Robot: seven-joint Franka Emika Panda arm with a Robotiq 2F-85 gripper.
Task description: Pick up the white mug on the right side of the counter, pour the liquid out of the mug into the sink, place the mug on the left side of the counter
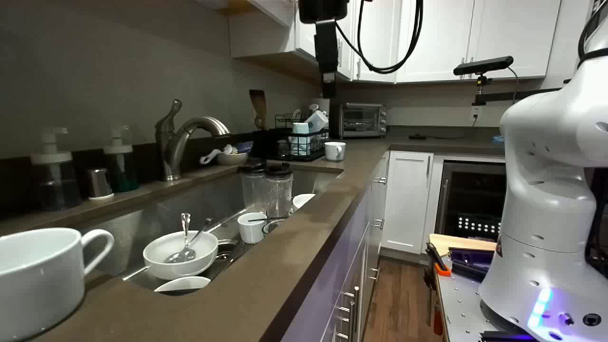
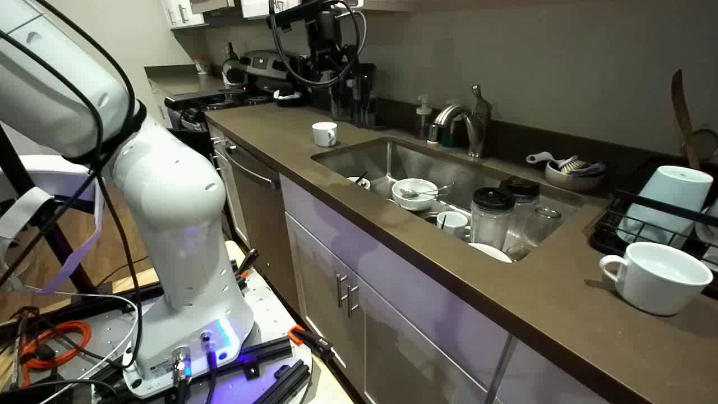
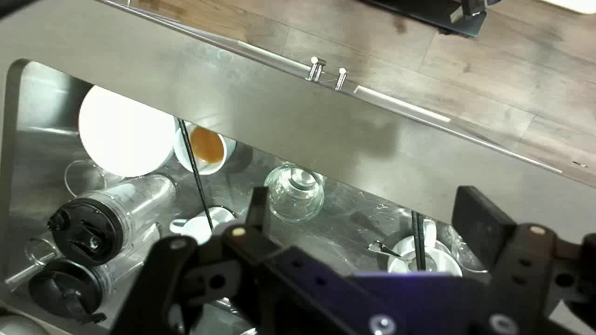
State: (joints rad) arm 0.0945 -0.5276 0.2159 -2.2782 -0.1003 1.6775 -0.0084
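Note:
One white mug stands upright on the counter beside the dish rack; it shows in both exterior views (image 1: pixel 335 151) (image 2: pixel 662 278). Another white mug stands upright on the counter past the sink's opposite end, also in both exterior views (image 1: pixel 40 280) (image 2: pixel 325 134). No liquid shows inside either from these angles. The sink (image 2: pixel 387 148) lies between them. My gripper (image 1: pixel 328 88) hangs high above the counter, away from both mugs. In the wrist view the gripper (image 3: pixel 361 204) is open and empty, with the sink below it. Neither counter mug shows in the wrist view.
The sink holds a white bowl with spoons (image 1: pixel 180 254), a cup with brown liquid (image 3: pixel 207 145), a glass (image 3: pixel 295 193) and lidded bottles (image 2: pixel 492 216). The faucet (image 2: pixel 477 126) rises behind. A dish rack (image 1: pixel 304 142) stands beside one mug, soap dispensers (image 1: pixel 52 166) behind the sink.

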